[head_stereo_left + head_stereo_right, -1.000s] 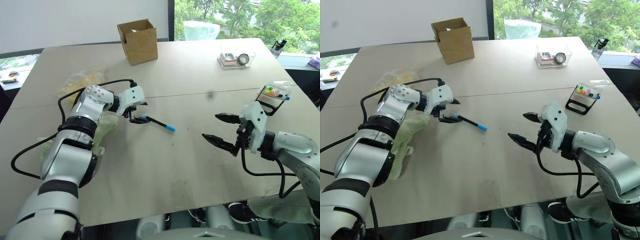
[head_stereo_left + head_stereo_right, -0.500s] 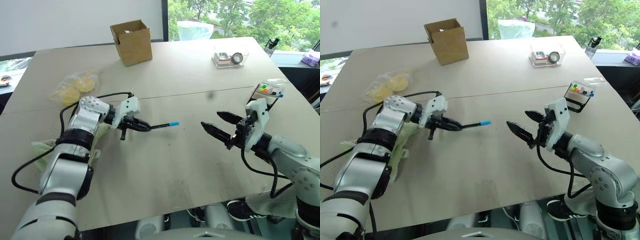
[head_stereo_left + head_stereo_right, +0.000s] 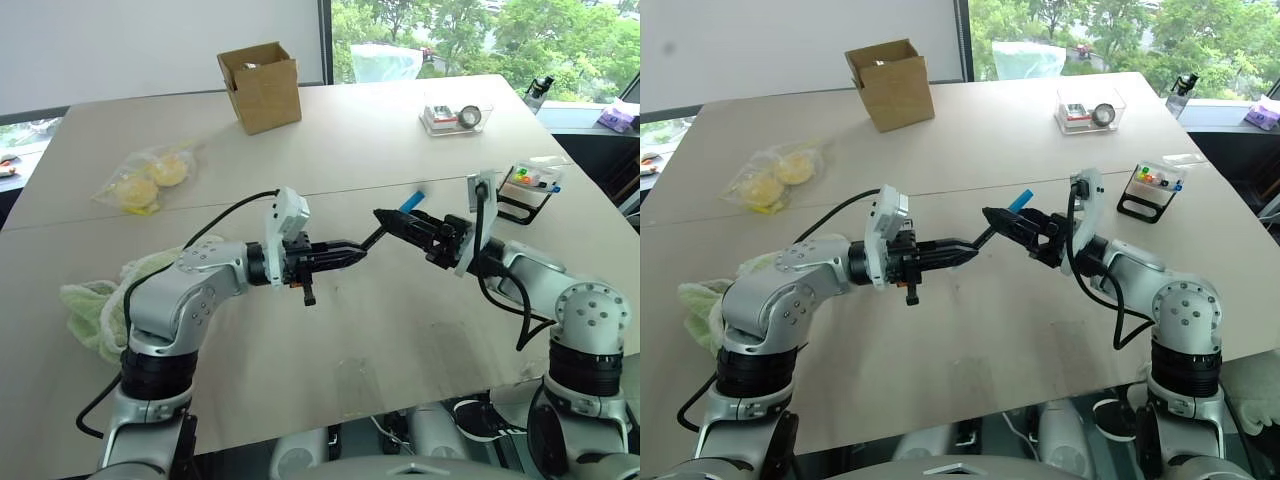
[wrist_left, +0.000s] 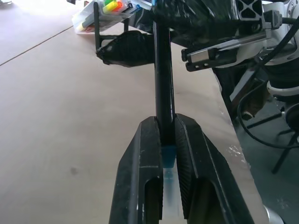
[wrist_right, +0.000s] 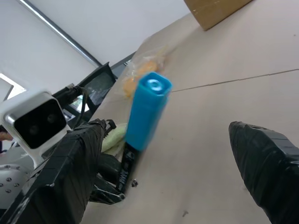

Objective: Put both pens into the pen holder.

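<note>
Midway, at a handover: the blue-ended pen was not in the holder yet.

Clenched on the black barrel, the left gripper (image 3: 352,254) held the blue-ended pen (image 3: 385,227) above the table (image 3: 350,130), its blue cap (image 5: 145,109) poking between the right gripper's (image 3: 398,224) spread fingers (image 5: 268,158), which had not closed on it. The holder (image 3: 527,190) stood at about 3 o'clock near the table's edge, well apart from the pen, with small coloured bits inside. I could not pick out the pink-ended pen, so both insertions probably remained.
</note>
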Robot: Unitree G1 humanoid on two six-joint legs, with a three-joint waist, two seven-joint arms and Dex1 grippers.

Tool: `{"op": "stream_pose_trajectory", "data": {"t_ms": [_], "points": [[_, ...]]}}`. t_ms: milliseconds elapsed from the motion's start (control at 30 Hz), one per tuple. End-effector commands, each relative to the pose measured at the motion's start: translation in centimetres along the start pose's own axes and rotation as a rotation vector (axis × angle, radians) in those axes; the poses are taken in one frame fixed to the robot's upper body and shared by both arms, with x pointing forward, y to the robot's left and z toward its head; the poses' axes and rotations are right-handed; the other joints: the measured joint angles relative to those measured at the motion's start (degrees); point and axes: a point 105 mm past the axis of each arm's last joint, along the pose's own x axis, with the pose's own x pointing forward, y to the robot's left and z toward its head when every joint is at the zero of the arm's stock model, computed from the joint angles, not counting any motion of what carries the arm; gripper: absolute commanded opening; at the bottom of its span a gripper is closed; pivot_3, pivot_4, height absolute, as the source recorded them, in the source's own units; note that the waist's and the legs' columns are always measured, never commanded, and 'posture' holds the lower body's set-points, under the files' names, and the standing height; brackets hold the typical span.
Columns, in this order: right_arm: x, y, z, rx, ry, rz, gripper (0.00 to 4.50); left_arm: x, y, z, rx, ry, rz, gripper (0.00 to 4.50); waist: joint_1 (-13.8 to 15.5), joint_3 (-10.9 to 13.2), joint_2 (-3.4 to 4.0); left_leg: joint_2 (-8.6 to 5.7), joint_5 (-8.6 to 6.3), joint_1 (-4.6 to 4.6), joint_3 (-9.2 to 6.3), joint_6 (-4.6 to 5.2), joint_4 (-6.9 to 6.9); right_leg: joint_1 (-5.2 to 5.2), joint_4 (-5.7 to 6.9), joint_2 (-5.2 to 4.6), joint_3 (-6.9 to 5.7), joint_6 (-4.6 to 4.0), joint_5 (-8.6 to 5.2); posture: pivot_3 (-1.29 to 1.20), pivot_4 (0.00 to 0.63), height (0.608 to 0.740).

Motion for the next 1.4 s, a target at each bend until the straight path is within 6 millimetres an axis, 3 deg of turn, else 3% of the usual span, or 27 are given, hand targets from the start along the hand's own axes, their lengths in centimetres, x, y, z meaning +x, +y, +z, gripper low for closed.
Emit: {"op": "stream_pose_trajectory", "data": {"t_ms": [33, 200, 333, 367, 700, 767, 833, 967, 1067, 1200, 1400], "points": [[-0.2, 1.3, 0.3, -0.009, 0.018, 0.077, 4.25, -0.2, -0.6, 1.2, 0.034, -0.046, 0.013, 0.01, 0.1, 0.0, 0.0, 0.0, 0.0, 0.0, 0.0, 0.0, 0.0, 0.0, 0.0, 0.0, 0.0, 0.0, 0.0, 0.0, 0.15, 0.74], [-0.5, 1.2, 0.2, -0.01, 0.032, 0.073, 2.32, -0.3, -0.8, 1.0, 0.029, -0.046, 0.014, 0.0, 0.2, 0.0, 0.0, -0.01, 0.0, -0.01, 0.03, 0.0, 0.0, 0.0, -0.02, 0.01, 0.05, 0.0, 0.0, 0.0, 0.15, 0.74], [-0.4, 1.2, 0.4, -0.005, 0.02, 0.073, 0.34, -0.2, -1.0, 0.6, 0.036, -0.026, -0.001, 0.0, 0.2, 0.0, 0.0, -0.01, 0.0, -0.01, 0.03, 0.0, 0.0, -0.01, -0.03, 0.03, 0.05, 0.0, 0.0, 0.0, 0.15, 0.74], [-0.4, 1.2, 0.4, -0.004, 0.016, 0.074, 0.07, -0.2, -1.0, 0.5, 0.036, -0.023, -0.006, 0.0, 0.3, 0.0, 0.0, -0.01, 0.0, -0.02, 0.03, 0.0, 0.0, -0.01, -0.04, 0.03, 0.05, 0.0, 0.0, 0.0, 0.15, 0.74], [-0.8, 1.8, 1.0, -0.005, -0.029, 0.097, 0.07, 0.5, -1.4, 0.4, 0.039, -0.035, -0.034, 0.0, 1.1, 0.0, 0.0, -0.01, -0.01, -0.03, 0.04, 0.0, -0.01, -0.04, -0.05, 0.02, 0.05, 0.0, 0.0, 0.0, 0.15, 0.74], [-1.2, 1.3, 1.9, -0.049, -0.071, 0.049, 0.0, 0.5, -1.1, 1.2, 0.043, -0.078, -0.024, 0.93, 1.1, 0.0, 0.0, -0.01, -0.01, -0.04, 0.04, 0.0, -0.01, -0.04, -0.06, 0.01, 0.05, 0.0, 0.0, 0.0, 0.15, 0.74], [-2.1, 0.5, 3.5, -0.12, -0.144, -0.022, 0.0, 0.7, -0.8, 1.9, 0.068, -0.101, -0.005, 1.48, 1.1, 0.0, 0.0, -0.01, -0.01, -0.05, 0.04, 0.0, 0.0, -0.04, -0.08, 0.01, 0.06, 0.0, 0.0, 0.0, 0.15, 0.74], [-6.2, -1.1, 8.3, -0.429, -0.278, -0.243, 0.0, 1.8, -0.6, 3.3, 0.128, -0.143, 0.027, 3.48, 1.5, 0.0, 0.01, -0.1, -0.01, -0.09, 0.03, 0.01, 0.0, -0.03, -0.1, 0.01, 0.11, 0.06, -0.03, 0.0, 0.15, 0.74], [-9.4, -1.8, 12.4, -0.749, -0.321, -0.472, 0.0, 3.4, -1.2, 4.6, 0.179, -0.179, 0.001, 3.48, 1.5, 0.1, 0.15, -0.15, -0.01, -0.09, 0.03, 0.02, -0.02, -0.02, -0.18, 0.03, 0.2, 0.19, -0.08, 0.0, 0.15, 0.74], [-11.2, -3.0, 16.0, -1.033, -0.377, -0.719, 0.0, 5.6, -0.8, 5.2, 0.233, -0.189, 0.025, 3.48, 1.4, 0.1, 0.12, -0.17, 0.0, -0.08, 0.11, 0.02, -0.04, -0.04, -0.22, 0.08, 0.25, 0.27, -0.11, 0.0, 0.15, 0.74], [-12.3, -4.2, 16.8, -1.088, -0.447, -0.854, 0.0, 7.0, -0.4, 5.1, 0.279, -0.188, 0.039, 3.48, 1.1, 0.1, 0.13, -0.01, 0.07, -0.03, 0.17, -0.1, -0.07, -0.06, -0.21, 0.18, 0.33, 0.27, -0.11, 0.0, 0.15, 0.74]]}}
